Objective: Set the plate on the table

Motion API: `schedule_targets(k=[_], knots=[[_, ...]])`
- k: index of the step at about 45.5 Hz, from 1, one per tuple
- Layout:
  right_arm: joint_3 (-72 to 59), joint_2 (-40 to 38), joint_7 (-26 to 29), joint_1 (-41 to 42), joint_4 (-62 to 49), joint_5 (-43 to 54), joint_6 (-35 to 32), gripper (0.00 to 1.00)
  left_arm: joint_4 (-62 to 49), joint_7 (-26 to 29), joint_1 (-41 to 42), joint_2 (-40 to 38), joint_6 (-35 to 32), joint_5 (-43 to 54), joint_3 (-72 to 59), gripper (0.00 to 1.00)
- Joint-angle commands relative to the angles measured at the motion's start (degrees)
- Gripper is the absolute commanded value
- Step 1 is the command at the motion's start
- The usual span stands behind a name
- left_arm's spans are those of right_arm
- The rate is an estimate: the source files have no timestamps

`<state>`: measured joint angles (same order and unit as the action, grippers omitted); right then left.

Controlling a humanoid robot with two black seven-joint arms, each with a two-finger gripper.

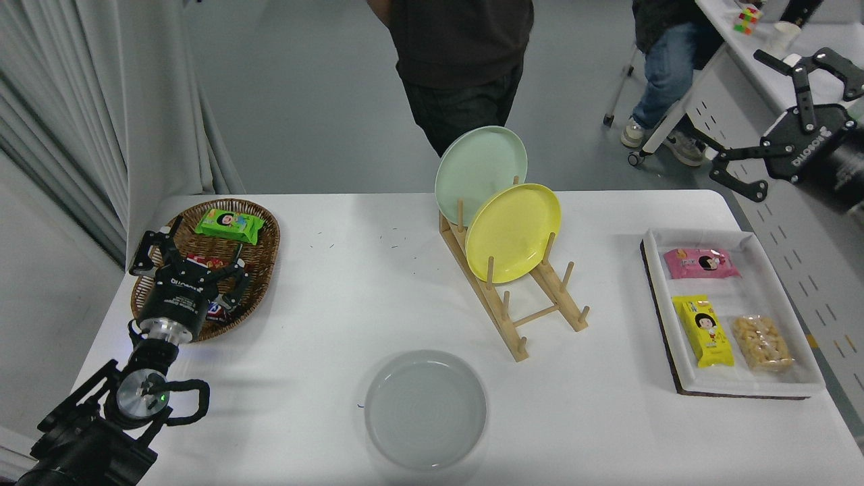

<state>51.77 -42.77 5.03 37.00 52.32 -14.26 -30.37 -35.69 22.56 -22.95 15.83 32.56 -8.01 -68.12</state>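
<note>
At the lower left the robot's black left gripper (192, 260) rests with its fingers spread over a brown woven wicker basket (263, 233) of snack packets; well to its right, the round pale grey plate (425, 409) lies flat on the large white table (351, 297), nothing touching it. Further right, beyond a slatted wooden rack (516, 317) holding a mint-green plate (479, 165) and a yellow plate (513, 233), the black right gripper (766, 125) hangs spread and empty, high off the table's far right corner. The grey plate, far below and left of it, looks stiff, smooth, probably slippery and breakable; its raised rim is the likeliest place to grip
</note>
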Motion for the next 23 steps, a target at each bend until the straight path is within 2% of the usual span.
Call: schedule_targets(k=[1, 10, 23], knots=[[-1.3, 6.1, -7.7, -2.9, -10.9, 4.1, 6.3, 1.00, 0.0, 0.0, 0.0, 0.0, 0.0, 0.0, 0.0, 0.98], [-1.8, 13.7, -12.4, -2.3, -18.7, 4.9, 5.8, 1.00, 0.0, 0.0, 0.0, 0.0, 0.0, 0.0, 0.0, 0.98], [-2.9, 18.4, -12.9, -2.3, -21.7, 4.9, 5.8, 1.00, 0.0, 0.0, 0.0, 0.0, 0.0, 0.0, 0.0, 0.98]])
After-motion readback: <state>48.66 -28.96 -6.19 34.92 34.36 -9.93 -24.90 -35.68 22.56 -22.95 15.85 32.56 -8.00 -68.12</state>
